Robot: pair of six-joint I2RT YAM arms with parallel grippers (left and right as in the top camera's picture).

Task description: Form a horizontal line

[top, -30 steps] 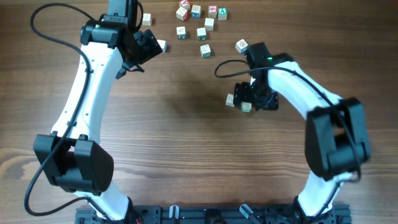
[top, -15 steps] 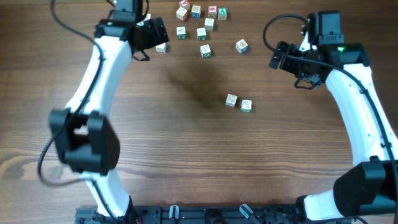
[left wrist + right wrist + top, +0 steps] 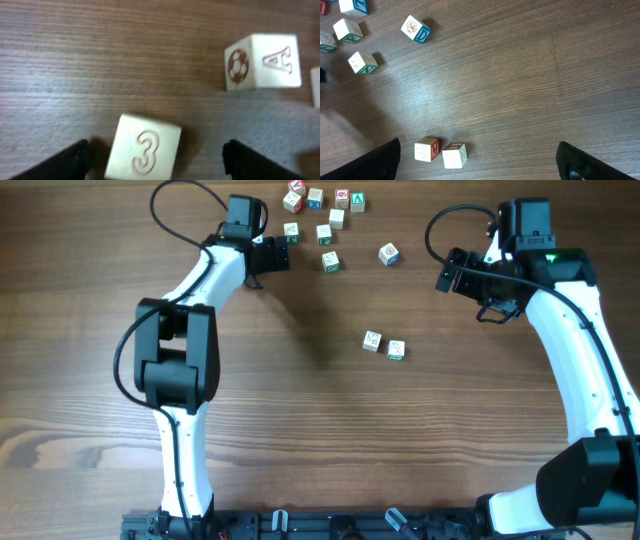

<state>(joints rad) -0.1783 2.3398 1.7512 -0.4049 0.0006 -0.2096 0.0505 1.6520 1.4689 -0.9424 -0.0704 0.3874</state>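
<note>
No row of three touching cubes shows. Two pale letter cubes [image 3: 372,341] [image 3: 396,350] stand close side by side at mid table. They also show in the right wrist view, one with a red M [image 3: 427,149] and one slightly turned [image 3: 454,155]. My right gripper [image 3: 448,277] [image 3: 480,162] is open and empty, high up and to their right. My left gripper [image 3: 270,256] [image 3: 155,165] is open at the top of the table, with a cube marked "3" [image 3: 145,150] between its jaws, untouched. That cube is hidden in the overhead view.
Several loose cubes lie scattered at the table's top edge [image 3: 324,233], one more to the right [image 3: 388,253]. A cube with an A and a ball [image 3: 262,61] sits just beyond the left gripper. A cube with a blue D [image 3: 416,28] lies apart.
The right gripper left the two middle cubes and withdrew to the upper right, then stayed. The left arm swung round, its gripper shifting right over the cube near the top.
</note>
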